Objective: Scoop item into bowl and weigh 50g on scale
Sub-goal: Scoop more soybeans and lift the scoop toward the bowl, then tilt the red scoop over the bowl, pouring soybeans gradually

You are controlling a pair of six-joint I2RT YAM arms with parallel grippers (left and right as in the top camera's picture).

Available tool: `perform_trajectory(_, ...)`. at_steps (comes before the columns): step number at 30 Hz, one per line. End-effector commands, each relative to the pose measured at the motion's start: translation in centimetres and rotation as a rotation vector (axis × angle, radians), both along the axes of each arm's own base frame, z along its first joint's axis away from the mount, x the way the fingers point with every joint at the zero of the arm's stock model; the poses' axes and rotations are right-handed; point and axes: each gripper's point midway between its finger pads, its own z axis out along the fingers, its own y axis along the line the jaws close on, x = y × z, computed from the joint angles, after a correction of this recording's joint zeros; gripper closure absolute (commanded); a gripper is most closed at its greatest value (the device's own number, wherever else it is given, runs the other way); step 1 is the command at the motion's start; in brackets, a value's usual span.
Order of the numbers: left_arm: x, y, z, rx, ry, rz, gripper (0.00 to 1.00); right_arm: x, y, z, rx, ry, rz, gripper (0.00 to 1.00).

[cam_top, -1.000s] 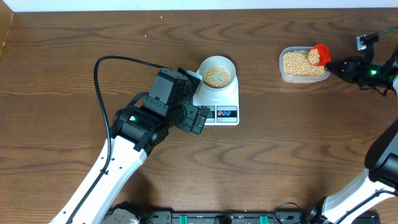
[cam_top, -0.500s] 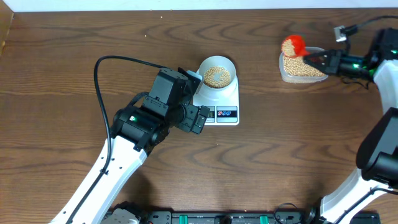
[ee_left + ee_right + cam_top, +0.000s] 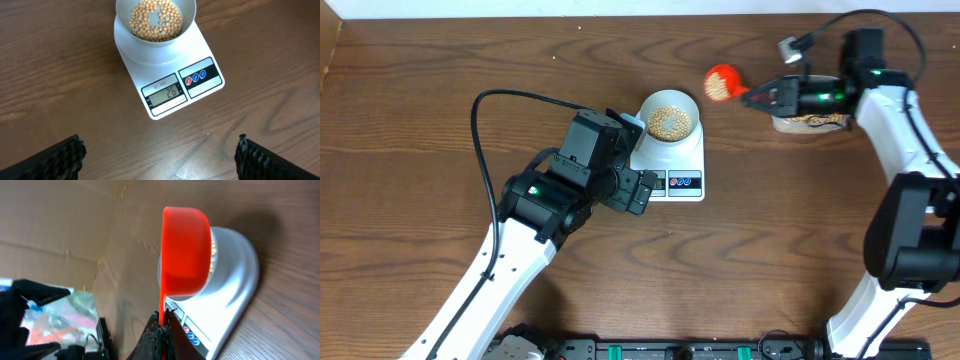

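Holding red scoop point(image 3: 722, 82) right of bowl point(image 3: 644, 112) on scale point(image 3: 694, 158) with right claw point(image 3: 752, 97) clamped on handle point(image 3: 161, 305), left claw point(image 3: 160, 159) apart. Judged mid-transfer; display point(image 3: 165, 93) apparently 26, calling for sparing pour.

A small red plastic scoop point(image 3: 722, 82) is hovering over the dark brown wooden table point(image 3: 420, 60), while a clear rounded plastic tub point(image 3: 808, 124) is sitting near its far edge

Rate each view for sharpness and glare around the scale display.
Left wrist: scale display crisp, digits legible, faint sheen on the table below. Overhead: display too small to read; red scoop looks slightly smeared. Right wrist: scoop sharp, background soft.
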Motion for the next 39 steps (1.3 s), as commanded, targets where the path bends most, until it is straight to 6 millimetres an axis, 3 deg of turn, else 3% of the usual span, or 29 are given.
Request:
perform_trajectory(1, -0.1, 0.0, -0.4, 0.01, 0.012, -0.012, 0.02, -0.7, 2.6, -1.1, -0.033, 0.018, 0.046, 0.99)
perform_trajectory(9, -0.1, 0.0, -0.5, 0.01, 0.013, -0.012, 0.02, -1.7, 6.0, -2.6, -0.14, 0.0, 0.099, 0.99)
perform_trajectory(17, -0.1, 0.0, -0.4, 0.01, 0.012, -0.012, 0.02, -1.7, 7.5, -3.6, -0.262, -0.036, 0.103, 0.99)
perform_trajectory(28, -0.1, 0.0, -0.4, 0.01, 0.013, -0.012, 0.02, -1.1, 7.5, -2.8, -0.492, -0.161, 0.04, 0.99)
perform_trajectory(39, -0.1, 0.0, -0.5, 0.01, 0.013, -0.012, 0.02, -1.3, 8.4, -3.6, -0.641, -0.242, 0.052, 0.99)
